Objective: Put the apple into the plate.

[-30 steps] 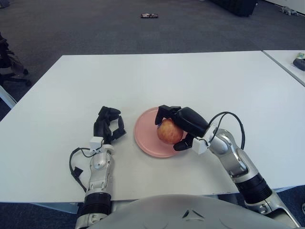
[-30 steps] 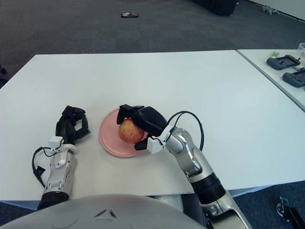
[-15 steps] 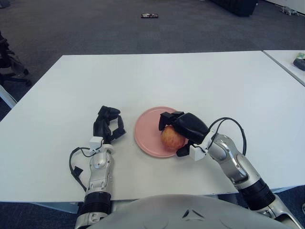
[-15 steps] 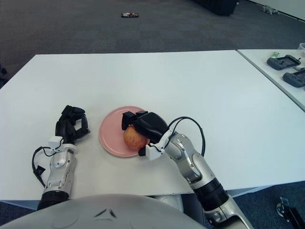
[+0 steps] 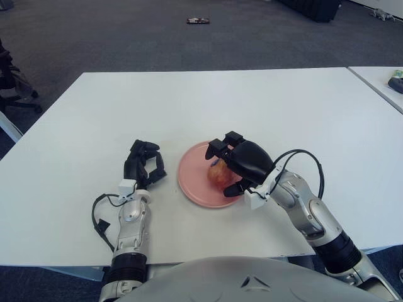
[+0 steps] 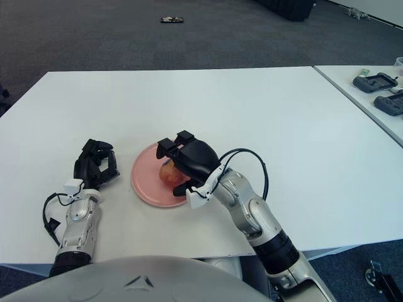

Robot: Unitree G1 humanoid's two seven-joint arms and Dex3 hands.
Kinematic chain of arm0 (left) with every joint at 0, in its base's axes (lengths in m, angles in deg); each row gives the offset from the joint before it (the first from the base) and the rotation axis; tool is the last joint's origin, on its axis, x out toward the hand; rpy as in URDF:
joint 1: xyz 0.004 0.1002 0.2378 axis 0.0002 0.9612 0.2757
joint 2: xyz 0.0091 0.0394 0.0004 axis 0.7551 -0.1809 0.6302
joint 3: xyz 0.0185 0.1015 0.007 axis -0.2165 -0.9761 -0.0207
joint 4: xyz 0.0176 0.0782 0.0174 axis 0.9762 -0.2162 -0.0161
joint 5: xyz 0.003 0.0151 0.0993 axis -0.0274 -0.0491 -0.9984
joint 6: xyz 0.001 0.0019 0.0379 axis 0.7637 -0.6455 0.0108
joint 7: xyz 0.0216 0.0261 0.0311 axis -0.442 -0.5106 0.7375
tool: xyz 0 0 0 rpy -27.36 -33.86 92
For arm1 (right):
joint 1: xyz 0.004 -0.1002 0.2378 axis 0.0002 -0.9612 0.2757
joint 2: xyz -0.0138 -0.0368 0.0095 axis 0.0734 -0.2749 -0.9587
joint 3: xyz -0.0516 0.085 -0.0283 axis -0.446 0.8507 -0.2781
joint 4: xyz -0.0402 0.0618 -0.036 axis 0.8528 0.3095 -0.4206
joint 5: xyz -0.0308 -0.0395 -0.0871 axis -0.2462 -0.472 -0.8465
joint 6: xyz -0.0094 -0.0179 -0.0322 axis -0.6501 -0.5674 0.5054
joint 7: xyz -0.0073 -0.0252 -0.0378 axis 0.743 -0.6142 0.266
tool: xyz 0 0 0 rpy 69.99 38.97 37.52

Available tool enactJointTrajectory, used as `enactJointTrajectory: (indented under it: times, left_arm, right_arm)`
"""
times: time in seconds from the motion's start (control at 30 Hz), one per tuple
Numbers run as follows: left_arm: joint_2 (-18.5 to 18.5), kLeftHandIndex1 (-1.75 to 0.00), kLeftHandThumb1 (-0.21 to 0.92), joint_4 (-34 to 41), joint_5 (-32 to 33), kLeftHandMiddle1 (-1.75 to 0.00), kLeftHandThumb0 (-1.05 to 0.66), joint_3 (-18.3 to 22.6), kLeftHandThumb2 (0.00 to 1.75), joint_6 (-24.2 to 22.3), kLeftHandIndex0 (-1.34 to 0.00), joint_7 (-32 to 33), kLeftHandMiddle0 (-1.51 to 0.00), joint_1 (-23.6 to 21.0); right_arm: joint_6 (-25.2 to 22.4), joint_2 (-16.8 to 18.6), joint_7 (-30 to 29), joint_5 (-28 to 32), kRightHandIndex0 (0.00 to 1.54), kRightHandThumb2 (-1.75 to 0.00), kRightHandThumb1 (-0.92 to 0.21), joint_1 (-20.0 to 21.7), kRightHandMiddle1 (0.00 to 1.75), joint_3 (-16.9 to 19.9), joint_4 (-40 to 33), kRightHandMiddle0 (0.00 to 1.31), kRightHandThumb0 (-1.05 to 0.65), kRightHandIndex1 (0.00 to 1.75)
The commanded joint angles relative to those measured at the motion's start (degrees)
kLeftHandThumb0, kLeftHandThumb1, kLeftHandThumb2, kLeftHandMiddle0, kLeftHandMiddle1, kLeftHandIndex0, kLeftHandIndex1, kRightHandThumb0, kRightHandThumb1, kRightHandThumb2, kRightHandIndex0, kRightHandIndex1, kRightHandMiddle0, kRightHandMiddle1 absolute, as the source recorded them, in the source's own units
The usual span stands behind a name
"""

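Fingers: on my right hand they look lifted and spread above the apple; I can't see any of them gripping it.
Apple: I see it sitting on the pink plate, toward the plate's right side, partly hidden under my right hand.
Plate: it lies on the white table, near the front edge.
Left hand: my left hand rests on the table just left of the plate, fingers curled, holding nothing.
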Motion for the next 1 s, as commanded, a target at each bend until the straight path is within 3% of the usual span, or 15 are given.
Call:
enactJointTrajectory:
  times: [0.0,0.1,0.23,0.5,0.8,0.97]
  left_arm:
    - [0.1,-1.75,0.4,-0.2,-0.2,-1.75,-0.45,0.0,1.23,-0.7,-0.55,0.1,-1.19,0.3]
    - [0.1,-1.75,0.4,-0.1,0.1,-1.75,-0.45,0.0,1.23,-0.9,-0.55,-0.2,-1.19,0.4]
    - [0.1,-1.75,0.4,-0.1,0.3,-1.75,-0.45,0.0,1.23,-1.1,-0.55,-0.4,-1.19,0.4]
    - [-0.6,-1.75,0.4,-0.8,-0.1,-1.75,-0.45,0.0,1.23,2.3,-0.54,0.3,-1.19,0.2]
    - [-0.7,-1.75,0.4,-1.2,0.2,-1.75,-0.45,0.2,1.22,3.0,-0.54,-0.1,-1.19,0.1]
    - [-0.3,-1.75,0.42,0.6,0.6,-1.75,-0.45,-0.1,1.21,-0.7,-0.53,-0.4,-1.18,0.7]
  right_arm:
    - [0.4,-0.8,-1.7,-1.0,0.0,-0.98,-0.51,-0.1,0.88,0.1,-0.4,0.0,-0.7,0.27]
    - [0.6,-1.0,-2.4,-1.0,0.0,-0.97,-0.52,-0.2,0.78,0.0,-0.3,0.0,-0.7,0.09]
    - [0.7,-1.2,-3.1,-1.0,0.0,-0.96,-0.53,-0.2,0.67,-0.1,-0.2,0.0,-0.7,0.02]
    - [0.7,-0.9,-4.6,-0.6,0.0,-0.92,-0.53,-0.7,0.44,-0.1,-0.1,0.0,-0.72,0.0]
    - [0.4,-0.6,-4.9,0.5,0.0,-0.88,-0.54,-1.3,0.19,0.2,-0.5,0.0,-0.74,0.0]
    - [0.7,-1.0,-4.3,2.6,0.0,-0.84,-0.62,-1.6,0.04,0.9,-1.2,0.0,-0.78,0.0]
